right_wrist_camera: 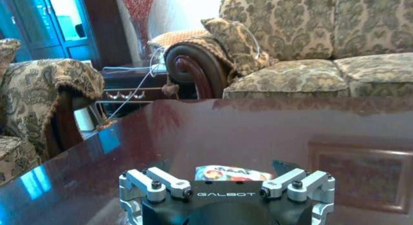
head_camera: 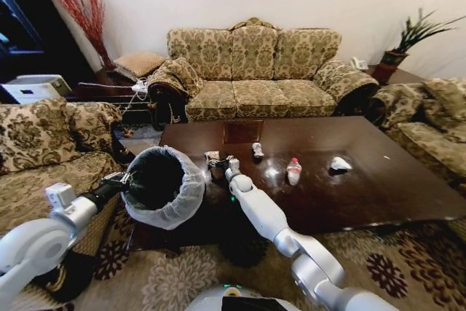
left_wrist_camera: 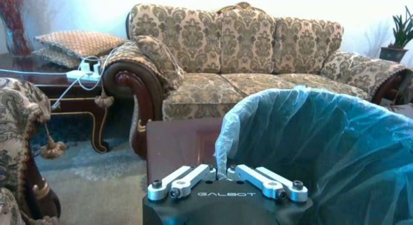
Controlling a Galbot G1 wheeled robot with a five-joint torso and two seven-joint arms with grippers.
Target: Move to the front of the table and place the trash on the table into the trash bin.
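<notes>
Jaws spread around snack packet (right_wrist_camera: 232, 173)

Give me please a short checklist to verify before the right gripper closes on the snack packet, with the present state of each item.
1. Right gripper open around the snack packet: ok, the packet lies between its spread fingers in the right wrist view.
2. Packet resting on the table: ok.
3. Left gripper holding the trash bin by its rim: ok, shut on the liner edge.
4. Bin opening free and facing up: ok, held beside the table's left end.
5. Other trash clear of the right gripper: ok, the bottle and tissue lie farther right.
6. Packet's grip firmness: cannot tell.
</notes>
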